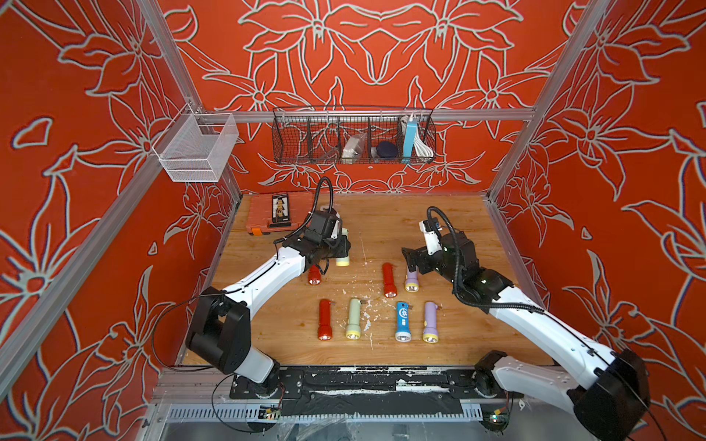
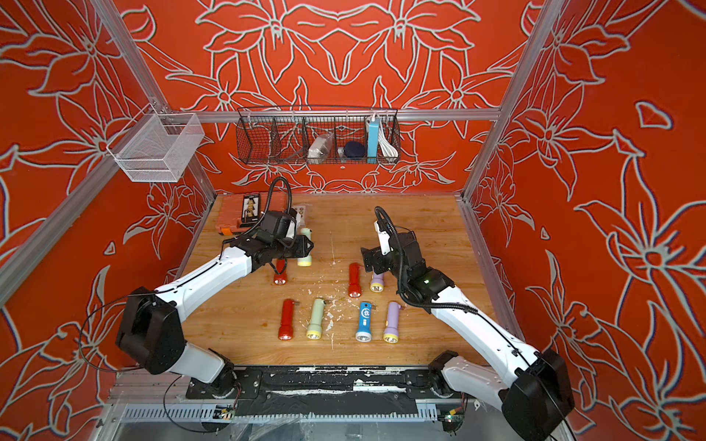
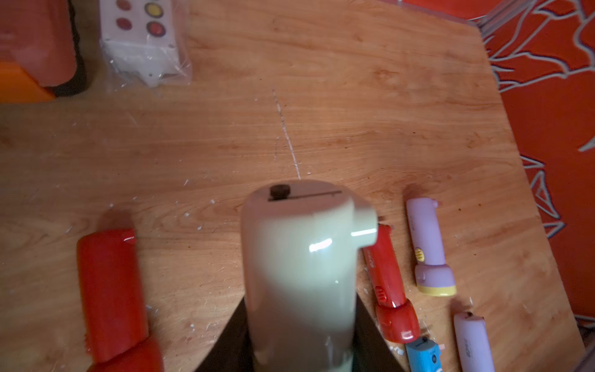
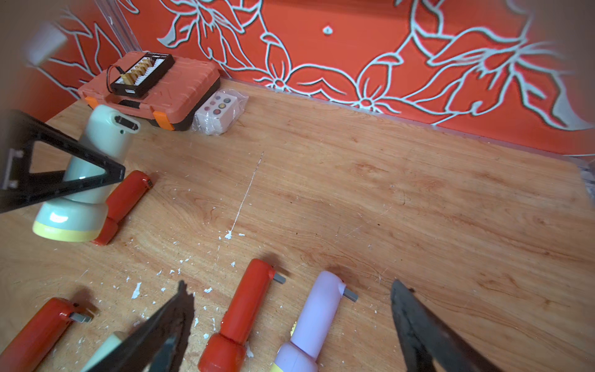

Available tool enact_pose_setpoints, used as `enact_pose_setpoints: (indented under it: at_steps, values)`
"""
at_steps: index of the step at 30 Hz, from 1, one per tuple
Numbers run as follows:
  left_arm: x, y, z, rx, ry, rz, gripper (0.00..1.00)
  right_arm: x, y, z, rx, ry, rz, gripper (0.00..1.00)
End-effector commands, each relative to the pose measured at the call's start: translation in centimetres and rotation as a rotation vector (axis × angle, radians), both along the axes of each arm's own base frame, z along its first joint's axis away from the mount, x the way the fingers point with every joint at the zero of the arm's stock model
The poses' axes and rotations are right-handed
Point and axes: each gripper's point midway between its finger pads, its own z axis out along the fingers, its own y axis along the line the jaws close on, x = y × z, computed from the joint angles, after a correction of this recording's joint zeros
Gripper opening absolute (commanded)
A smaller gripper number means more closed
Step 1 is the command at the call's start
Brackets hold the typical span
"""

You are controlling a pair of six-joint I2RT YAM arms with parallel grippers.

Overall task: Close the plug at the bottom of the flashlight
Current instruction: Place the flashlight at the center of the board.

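Left wrist view: the left pincer (image 3: 301, 322) is squeezed tight on the pale green flashlight (image 3: 296, 251).

The pale green flashlight is held up over the back left part of the bench (image 1: 439, 214). It is tilted, with its yellow head down and its flat bottom end up. That end shows a dark slot. I cannot tell if the head touches the wood. A red flashlight (image 4: 127, 199) lies just beside the head. The right pincer (image 1: 412, 262) has its jaws spread wide and holds nothing. It hangs over a purple flashlight (image 1: 412, 280), which has a small gray prong sticking out at its end. A blue flashlight (image 1: 402, 320) lies nearer the front, in a row with others. An orange case (image 1: 267, 214) sits in the back left corner, and a white button box (image 4: 219, 111) in clear wrap sits just beside it.
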Motion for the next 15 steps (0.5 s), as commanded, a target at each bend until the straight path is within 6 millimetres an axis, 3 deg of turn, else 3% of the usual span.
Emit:
enact_pose_setpoints:
  at_steps: [1,6,15]
  values:
    - [-0.4,1.1,-2.5,0.061,0.138,0.077,0.0,0.1,-1.4,0.1,-0.001,-0.022,-0.065,0.98]
    - [-0.1,0.6,-6.8,0.123,0.293,0.058,0.02,-0.2,-1.7,0.1,0.001,-0.022,-0.066,0.98]
    - [0.9,0.3,-10.3,0.193,0.361,0.016,0.08,-0.1,-1.6,-0.4,-0.013,-0.014,-0.057,0.98]
